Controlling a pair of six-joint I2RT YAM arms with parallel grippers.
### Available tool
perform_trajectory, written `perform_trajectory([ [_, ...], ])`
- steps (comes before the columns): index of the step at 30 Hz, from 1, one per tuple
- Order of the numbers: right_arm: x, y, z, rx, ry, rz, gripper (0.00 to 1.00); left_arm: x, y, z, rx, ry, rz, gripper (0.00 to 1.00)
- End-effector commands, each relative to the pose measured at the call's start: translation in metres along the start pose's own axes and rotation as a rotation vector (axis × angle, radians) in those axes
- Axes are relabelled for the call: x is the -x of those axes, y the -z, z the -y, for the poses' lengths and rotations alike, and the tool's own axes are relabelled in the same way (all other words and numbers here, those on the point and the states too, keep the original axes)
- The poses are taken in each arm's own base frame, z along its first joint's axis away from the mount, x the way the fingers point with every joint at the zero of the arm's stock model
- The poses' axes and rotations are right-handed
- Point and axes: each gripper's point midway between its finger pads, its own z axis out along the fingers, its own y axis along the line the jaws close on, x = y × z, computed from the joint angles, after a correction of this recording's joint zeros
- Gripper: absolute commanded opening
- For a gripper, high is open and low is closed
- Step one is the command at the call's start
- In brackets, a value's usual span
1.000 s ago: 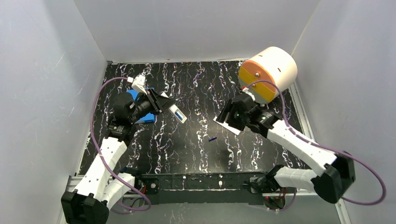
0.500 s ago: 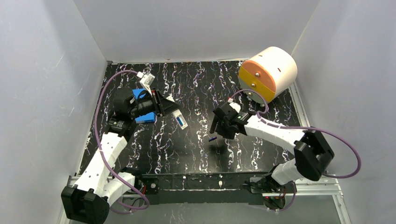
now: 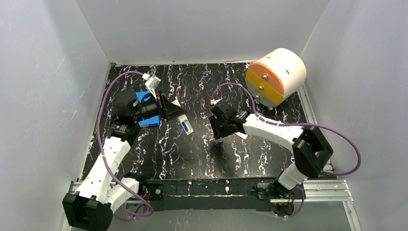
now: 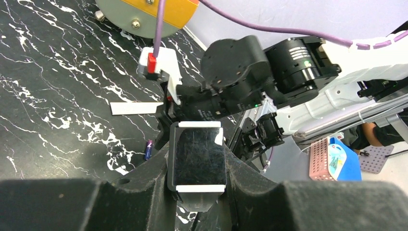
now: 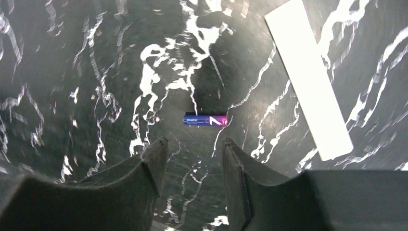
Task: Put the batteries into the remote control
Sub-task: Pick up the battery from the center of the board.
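On the table (image 5: pixel 57 57) beneath the right gripper (image 5: pixel 192 154), jaws parted, lies one loose battery (image 5: pixel 205 120); the left gripper (image 3: pixel 172 109) clamps the remote (image 3: pixel 185 124), whose recess seems to show blue already, so roughly half remains

2 white arms (image 3: pixel 110 159), black joints (image 3: pixel 127 108), purple cables (image 3: pixel 97 130)

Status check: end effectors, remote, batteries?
Left end effector shut on slim white plastic remote control. Right end effector open over small blue cylindrical battery. Flat white strip lies apart.
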Motion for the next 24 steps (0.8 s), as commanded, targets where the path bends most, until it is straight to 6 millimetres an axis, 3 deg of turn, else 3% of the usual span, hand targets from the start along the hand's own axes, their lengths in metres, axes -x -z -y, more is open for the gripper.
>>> perform_trajectory([
  [1, 0.013, 0.024, -0.018, 0.211, 0.492, 0.093, 0.56, 0.017, 0.005, 0.017, -0.041, -0.079, 0.033, 0.02],
  [3, 0.013, 0.024, -0.023, 0.258, 0.613, 0.114, 0.59, 0.02, 0.005, 0.02, -0.045, -0.085, 0.038, 0.02],
  [7, 0.001, 0.009, -0.004, 0.216, 0.834, -0.007, 0.59, 0.025, 0.007, 0.016, 0.0, -0.101, 0.056, 0.02],
  [10, -0.006, 0.0, -0.001, 0.241, 0.947, -0.068, 0.58, 0.026, 0.008, 0.012, 0.029, -0.102, 0.062, 0.01],
  [19, -0.006, -0.014, 0.004, 0.222, 1.01, -0.102, 0.57, 0.028, 0.009, 0.015, 0.026, -0.109, 0.059, 0.01],
  [24, -0.021, -0.017, 0.0, 0.276, 1.013, -0.144, 0.57, 0.029, 0.008, 0.015, 0.02, -0.104, 0.061, 0.01],
])
